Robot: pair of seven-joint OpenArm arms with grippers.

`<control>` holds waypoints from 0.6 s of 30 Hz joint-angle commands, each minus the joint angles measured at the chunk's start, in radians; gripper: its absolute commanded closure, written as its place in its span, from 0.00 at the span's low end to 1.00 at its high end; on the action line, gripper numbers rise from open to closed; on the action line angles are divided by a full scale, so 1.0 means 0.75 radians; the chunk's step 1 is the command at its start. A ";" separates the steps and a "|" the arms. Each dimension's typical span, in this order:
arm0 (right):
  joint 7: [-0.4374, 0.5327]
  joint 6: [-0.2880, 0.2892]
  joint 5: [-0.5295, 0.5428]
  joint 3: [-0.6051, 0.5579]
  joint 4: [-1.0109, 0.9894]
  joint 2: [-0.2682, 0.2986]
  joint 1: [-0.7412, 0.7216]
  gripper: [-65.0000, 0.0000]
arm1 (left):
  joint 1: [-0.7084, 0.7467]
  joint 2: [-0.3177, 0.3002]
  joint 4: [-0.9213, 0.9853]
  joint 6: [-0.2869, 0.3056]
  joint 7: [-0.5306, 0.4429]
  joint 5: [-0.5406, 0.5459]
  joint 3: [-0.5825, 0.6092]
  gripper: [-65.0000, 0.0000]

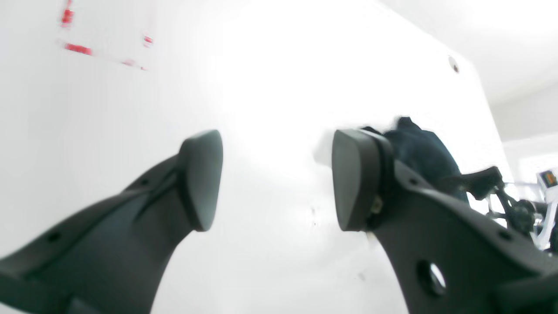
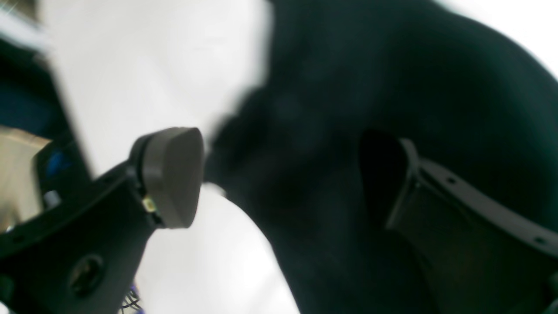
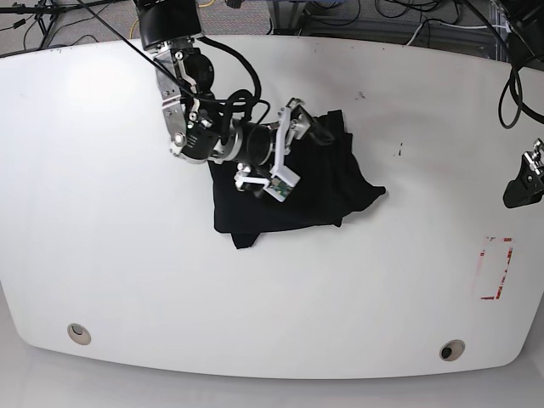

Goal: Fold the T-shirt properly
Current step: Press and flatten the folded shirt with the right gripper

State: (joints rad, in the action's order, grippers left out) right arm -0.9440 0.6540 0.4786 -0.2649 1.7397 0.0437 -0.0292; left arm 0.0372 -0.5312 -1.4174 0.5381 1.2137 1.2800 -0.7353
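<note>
The black T-shirt (image 3: 319, 191) lies bunched and partly folded in the middle of the white table (image 3: 110, 238), plain black side up, with no print showing. My right gripper (image 3: 308, 143) hovers over its upper middle part. In the right wrist view this gripper (image 2: 279, 183) is open, with one grey pad (image 2: 174, 174) over bare table and the other finger (image 2: 383, 187) dark against the cloth (image 2: 348, 87). My left gripper (image 1: 274, 179) is open and empty above bare table, far right of the shirt (image 1: 418, 150). It sits at the table's right edge (image 3: 518, 191).
A red-marked rectangle (image 3: 495, 268) is taped on the table at the right (image 1: 78, 48). Two round holes (image 3: 78, 333) (image 3: 451, 349) sit near the front edge. Cables run along the table's back edge (image 3: 399, 25).
</note>
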 commanded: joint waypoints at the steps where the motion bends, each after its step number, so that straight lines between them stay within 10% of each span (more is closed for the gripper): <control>1: 0.071 -0.004 0.030 -0.069 -0.040 -0.018 -0.083 0.20 | -0.010 -0.031 -0.061 0.006 -0.024 0.031 -0.007 0.43; 18: 0.188 -0.004 0.038 -0.259 -0.344 -0.133 -0.253 0.48 | -0.010 -0.025 -0.159 0.004 -0.024 0.031 0.124 0.43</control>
State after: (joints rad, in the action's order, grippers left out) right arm -0.8276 0.6399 0.4736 -0.4564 1.4075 -0.0452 -0.2024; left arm 0.0410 -0.5247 -1.5196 0.5385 1.2144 1.2812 -0.6346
